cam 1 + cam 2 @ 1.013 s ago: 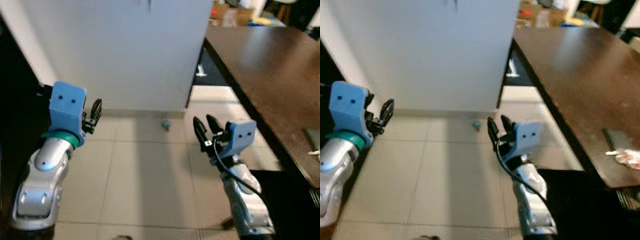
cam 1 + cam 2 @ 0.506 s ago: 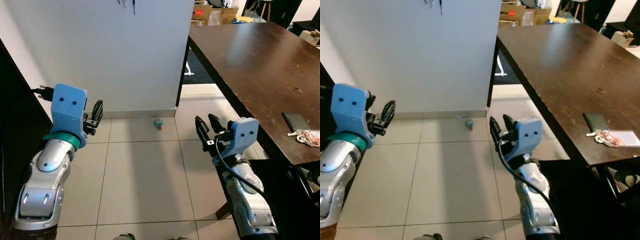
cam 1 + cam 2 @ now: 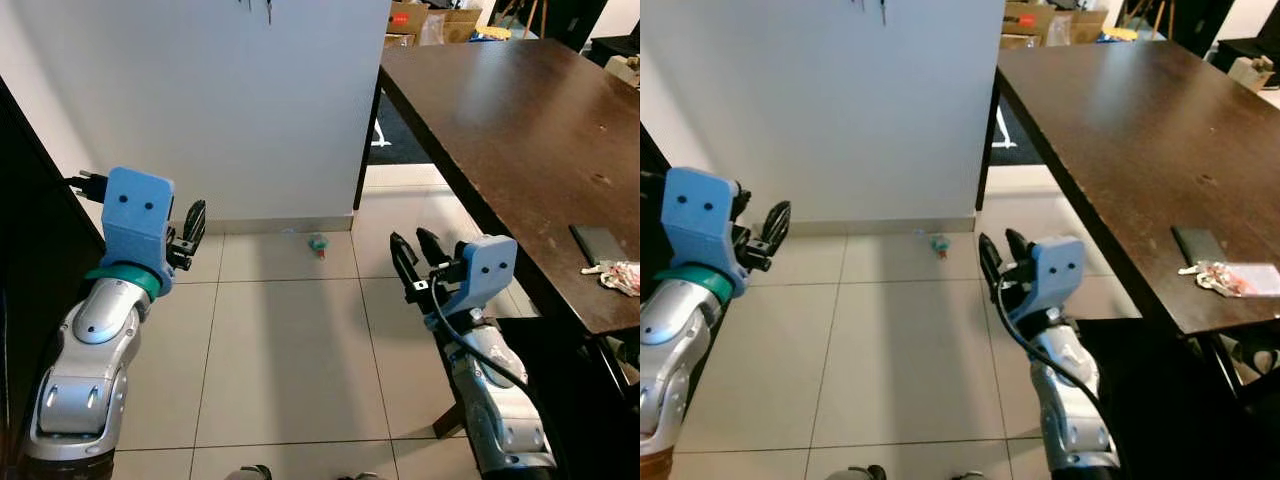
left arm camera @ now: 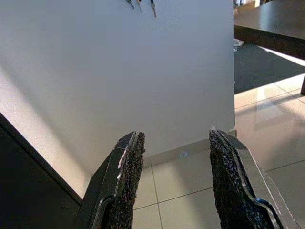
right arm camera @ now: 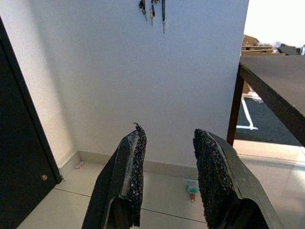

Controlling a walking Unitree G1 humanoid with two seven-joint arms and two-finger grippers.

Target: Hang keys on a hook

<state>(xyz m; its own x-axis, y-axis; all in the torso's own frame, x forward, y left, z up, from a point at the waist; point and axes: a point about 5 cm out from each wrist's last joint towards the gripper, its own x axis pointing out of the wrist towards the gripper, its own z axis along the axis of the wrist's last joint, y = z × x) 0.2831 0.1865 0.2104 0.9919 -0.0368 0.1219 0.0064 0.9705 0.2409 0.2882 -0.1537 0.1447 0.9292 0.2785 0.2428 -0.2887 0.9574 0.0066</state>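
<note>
Keys [image 5: 152, 10] already hang at the top of the white wall [image 3: 230, 110]; judged, the task's hanging step looks done. Left gripper [image 4: 176, 181] and right gripper [image 5: 167, 179], low in frame, gape wide and empty, so next comes backing away

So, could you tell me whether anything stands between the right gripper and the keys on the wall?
The right gripper is open over the floor; the keys hang on the white wall ahead of it. Nothing visible lies between them.
</note>
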